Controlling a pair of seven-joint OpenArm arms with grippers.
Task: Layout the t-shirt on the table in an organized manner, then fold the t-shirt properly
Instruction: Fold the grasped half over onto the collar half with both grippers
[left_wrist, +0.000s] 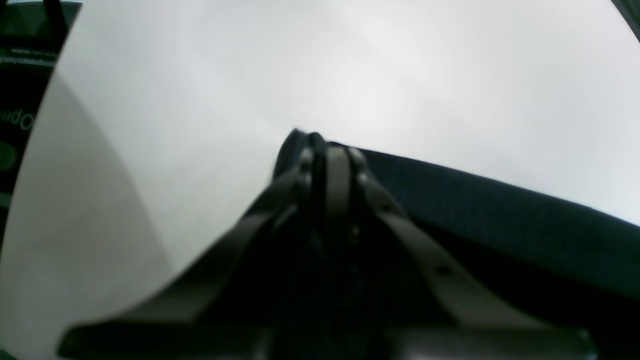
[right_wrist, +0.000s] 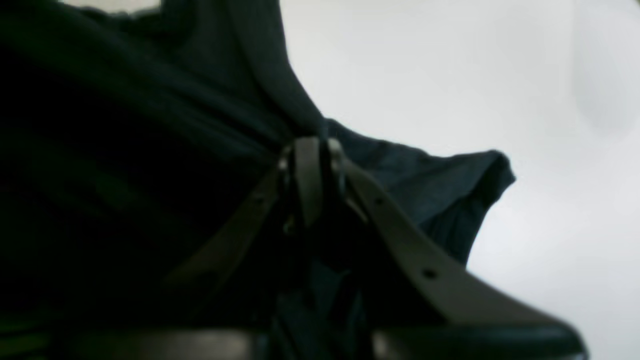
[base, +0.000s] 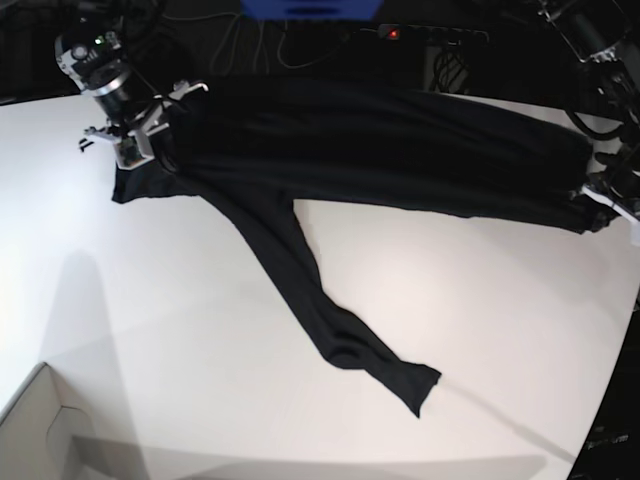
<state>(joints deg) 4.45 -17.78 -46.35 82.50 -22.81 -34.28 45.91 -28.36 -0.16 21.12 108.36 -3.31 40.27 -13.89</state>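
The black t-shirt (base: 380, 150) is stretched wide between my two grippers above the far part of the white table (base: 200, 330). One long sleeve (base: 330, 320) trails forward onto the tabletop. On the base view's left, my right gripper (base: 158, 150) is shut on a bunched part of the shirt. My left gripper (base: 592, 207) pinches the opposite end at the far right. In the left wrist view the left gripper (left_wrist: 320, 142) has its jaws together on the t-shirt's taut edge (left_wrist: 500, 215). The right wrist view shows the right gripper (right_wrist: 312, 147) clamped on folds of the t-shirt (right_wrist: 440, 185).
A pale cardboard box corner (base: 40, 430) juts in at the front left. Cables and a blue object (base: 310, 8) lie behind the table's far edge. The table's curved edge (base: 615, 400) runs down the right side.
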